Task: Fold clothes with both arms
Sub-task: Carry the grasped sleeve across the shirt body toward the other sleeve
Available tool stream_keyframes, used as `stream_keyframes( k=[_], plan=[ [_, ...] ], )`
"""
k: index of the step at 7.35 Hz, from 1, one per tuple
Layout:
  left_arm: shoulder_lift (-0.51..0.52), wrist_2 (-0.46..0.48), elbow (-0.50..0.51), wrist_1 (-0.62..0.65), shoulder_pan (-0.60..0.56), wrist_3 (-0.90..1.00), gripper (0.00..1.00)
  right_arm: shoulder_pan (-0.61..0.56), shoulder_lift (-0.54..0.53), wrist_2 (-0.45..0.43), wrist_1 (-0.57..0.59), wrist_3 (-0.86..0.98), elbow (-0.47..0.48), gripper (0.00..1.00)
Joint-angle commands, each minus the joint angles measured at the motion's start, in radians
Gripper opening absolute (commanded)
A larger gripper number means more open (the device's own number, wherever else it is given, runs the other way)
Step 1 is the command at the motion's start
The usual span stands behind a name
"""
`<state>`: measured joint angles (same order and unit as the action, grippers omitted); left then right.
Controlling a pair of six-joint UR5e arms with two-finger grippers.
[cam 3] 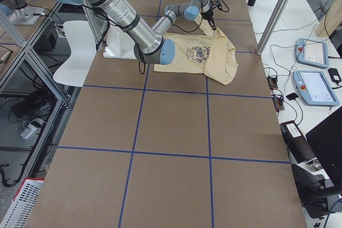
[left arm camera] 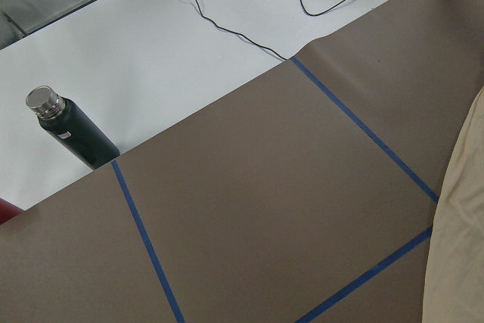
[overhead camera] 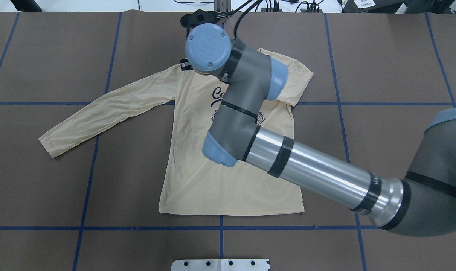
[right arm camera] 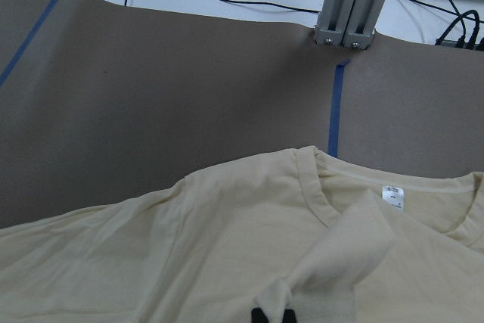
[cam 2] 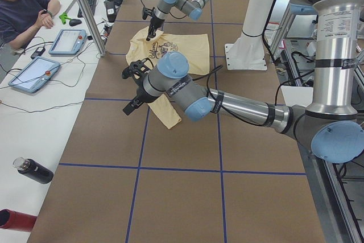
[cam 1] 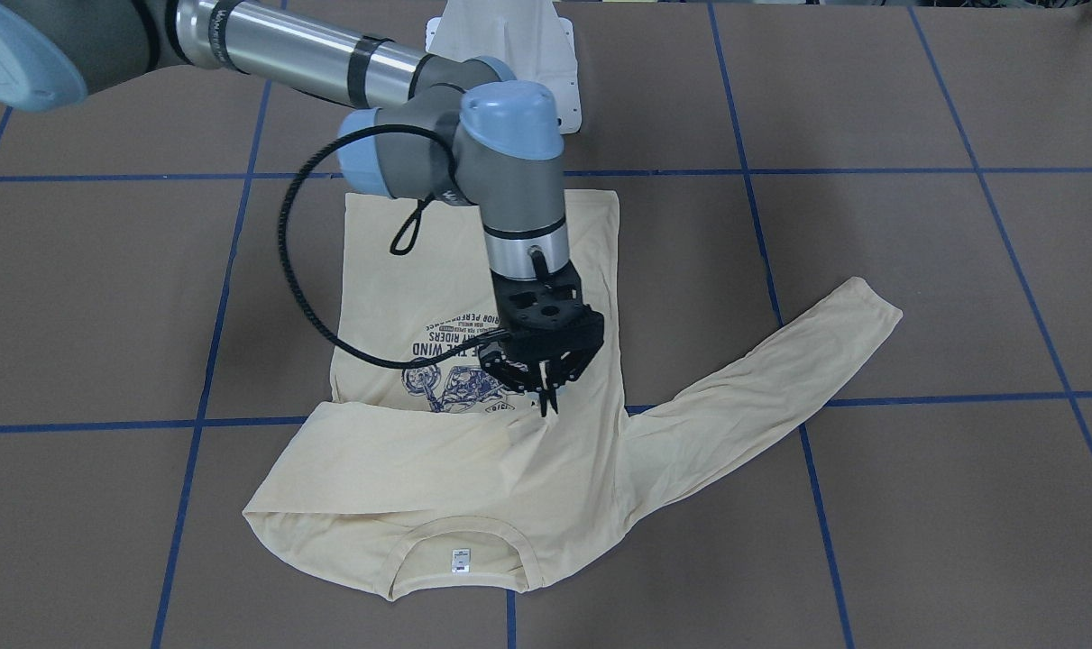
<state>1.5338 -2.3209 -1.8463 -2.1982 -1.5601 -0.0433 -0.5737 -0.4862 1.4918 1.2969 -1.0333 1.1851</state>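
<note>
I see the pale yellow shirt (overhead camera: pixel 197 188) flat mid-tabletop (overhead camera: pixel 382 56), hem at 6 o'clock, collar at 12, one sleeve (overhead camera: pixel 99 116) out toward 8. My right pincer (cam 1: pixel 546 401) clamps the other sleeve at the chest; the left pincer (cam 2: pixel 131 106) is open.

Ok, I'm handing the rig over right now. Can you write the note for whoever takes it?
Right gripper: jaws look closed on the cuff of the shirt's robot-right sleeve, above the chest print.
Left gripper: raised off to the robot's left, clear of the cloth; open.
Shirt: flat, print up, collar away from the robot.
Done: robot-right sleeve brought across the chest.
Left: release it, fold in the outstretched sleeve, then fold the body.
</note>
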Motion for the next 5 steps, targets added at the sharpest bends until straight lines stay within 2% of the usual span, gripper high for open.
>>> stream_keyframes(
  k=[1,2,3,5],
  plan=[
    [0.0,0.0,0.001,0.0,0.0,0.0,1.0,0.087,0.106,-0.099,-0.001,-0.079,-0.137,0.0],
    [0.0,0.0,0.001,0.0,0.0,0.0,1.0,0.097,0.142,-0.102,-0.001,-0.144,-0.189,0.54],
    [0.0,-0.002,-0.001,0.0,0.0,0.0,1.0,0.1,0.208,-0.105,0.002,-0.187,-0.267,1.0],
    [-0.001,-0.002,-0.001,0.0,0.0,-0.001,1.0,0.095,0.227,-0.093,0.015,-0.189,-0.277,1.0]
  ],
)
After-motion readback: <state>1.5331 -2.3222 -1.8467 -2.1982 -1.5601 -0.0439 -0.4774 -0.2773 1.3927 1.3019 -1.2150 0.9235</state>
